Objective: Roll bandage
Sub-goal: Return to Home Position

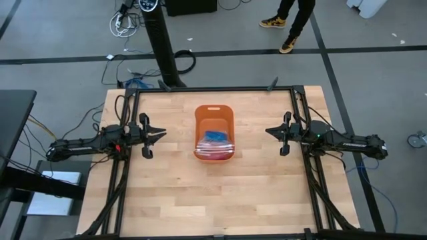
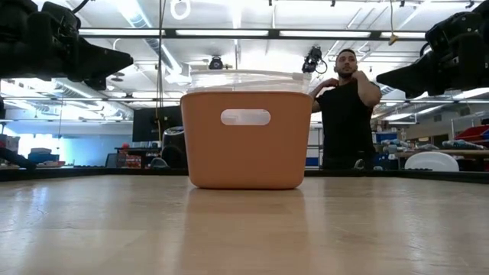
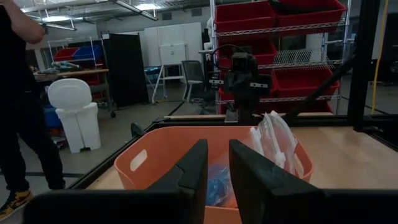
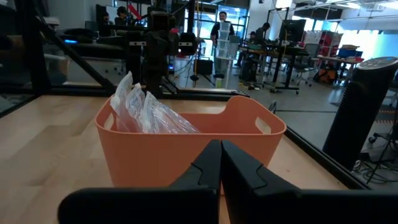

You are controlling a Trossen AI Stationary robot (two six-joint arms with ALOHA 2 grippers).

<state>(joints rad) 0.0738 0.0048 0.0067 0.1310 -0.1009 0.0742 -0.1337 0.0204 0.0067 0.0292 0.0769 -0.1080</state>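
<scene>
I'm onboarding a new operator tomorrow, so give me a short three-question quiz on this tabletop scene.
1. True or false: the orange bin stands about midway between the left gripper and the right gripper.
2. What lies in the bin? A) a clear bag with a blue bandage inside; B) a loose white roll; C) nothing.
3. Fill in: by the wrist views, the ___ gripper's fingers are pressed together, while the other's show a narrow gap.

Key: 1 true. 2 A. 3 right.
</scene>
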